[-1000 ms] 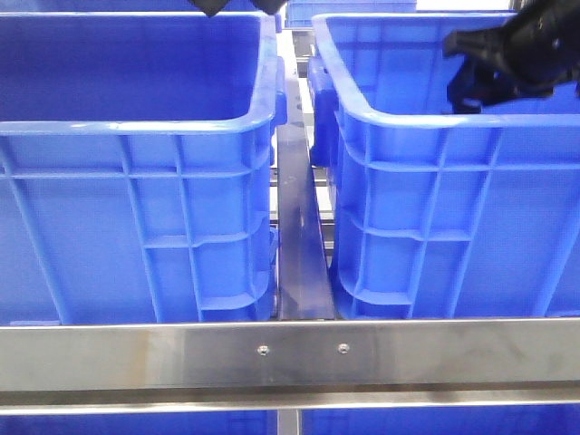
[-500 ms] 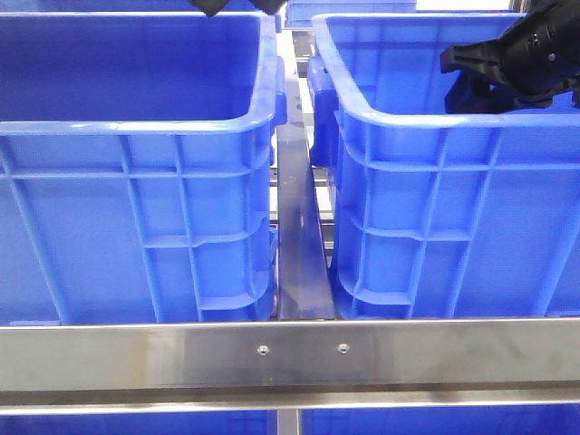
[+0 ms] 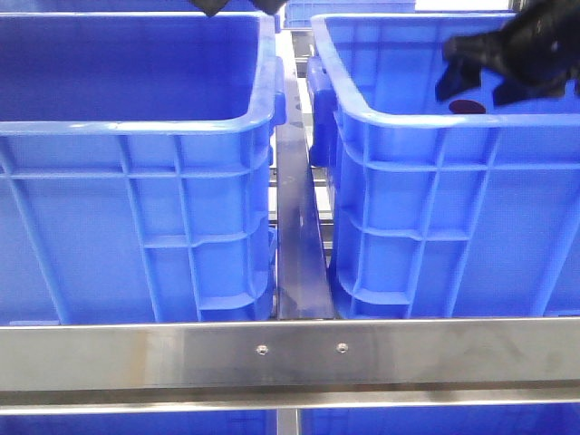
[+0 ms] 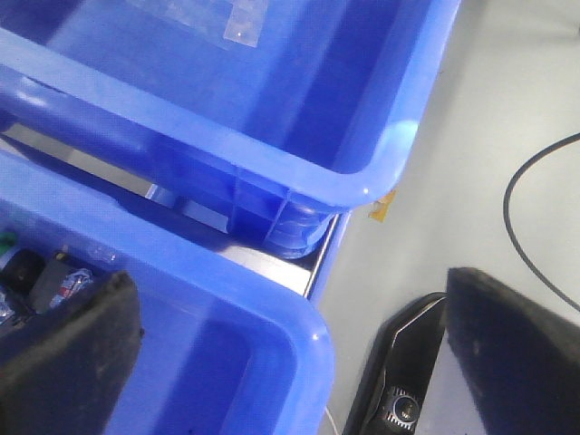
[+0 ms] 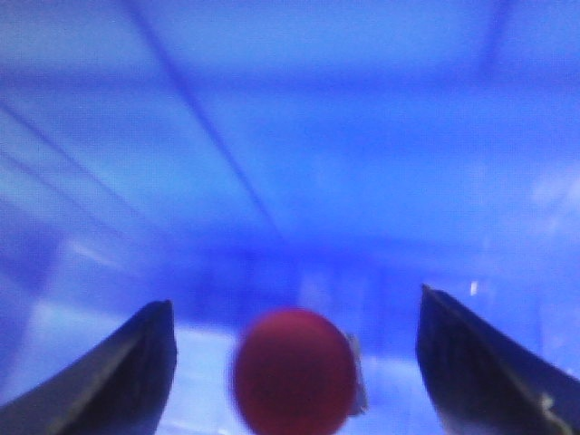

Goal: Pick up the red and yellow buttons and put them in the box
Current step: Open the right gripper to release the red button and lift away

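- The right hand (image 3: 483,83), at the upper right of the front view, hangs over the right-hand blue crate (image 3: 426,217). Its fingers are spread wide and grip nothing.
- A dark red button (image 3: 468,107) shows just below that hand in the front view, inside the crate near its front rim. Whether it is falling or resting there cannot be told.
- In the right wrist view the same red button (image 5: 293,372) sits low in the frame, blurred, between the two dark fingers (image 5: 122,381) and touching neither. Only blue plastic lies behind it.
- The open spread over the crate suggests a release into the box, so this button's placing looks done or nearly so.
- The left hand (image 4: 290,362) has its dark fingers set far apart at the lower corners of its wrist view, with nothing between them. It is poised above the corner where two blue crates meet, seemingly parked clear of the work.
- A few small items lie at the lower left edge of the left wrist view, too small to name.
- No yellow button is visible in any view.
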